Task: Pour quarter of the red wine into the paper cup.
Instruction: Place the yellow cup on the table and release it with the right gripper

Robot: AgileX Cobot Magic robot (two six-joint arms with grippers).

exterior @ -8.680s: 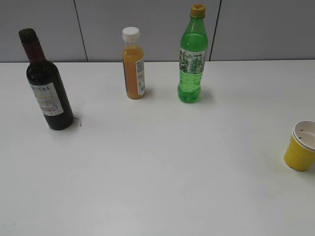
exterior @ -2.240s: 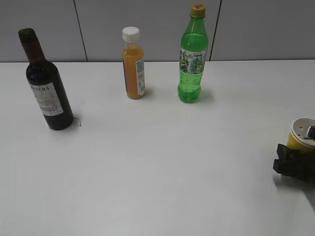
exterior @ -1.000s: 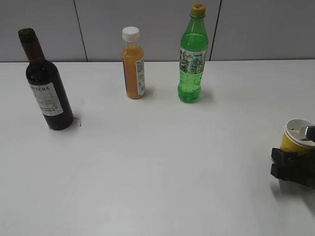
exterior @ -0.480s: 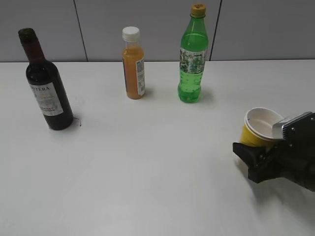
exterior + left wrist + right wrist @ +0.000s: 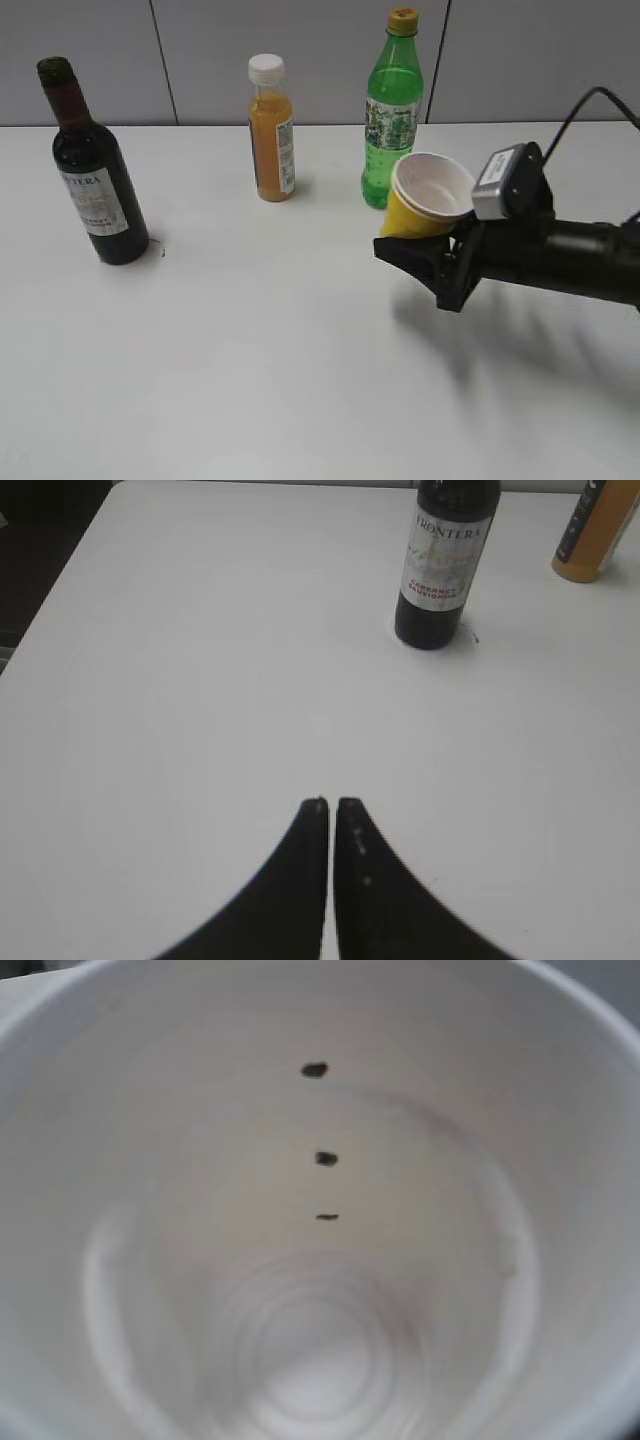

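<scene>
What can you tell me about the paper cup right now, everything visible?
The paper cup is small, yellow outside, white inside with a white rolled rim. The right gripper holds it off the table, tilted, mouth facing up and toward the exterior camera, just in front of the green bottle's base. The right wrist view looks straight into it: no liquid inside, faint pale rings at the bottom, three small dark specks on the inner wall. Only the gripper touches it.
</scene>
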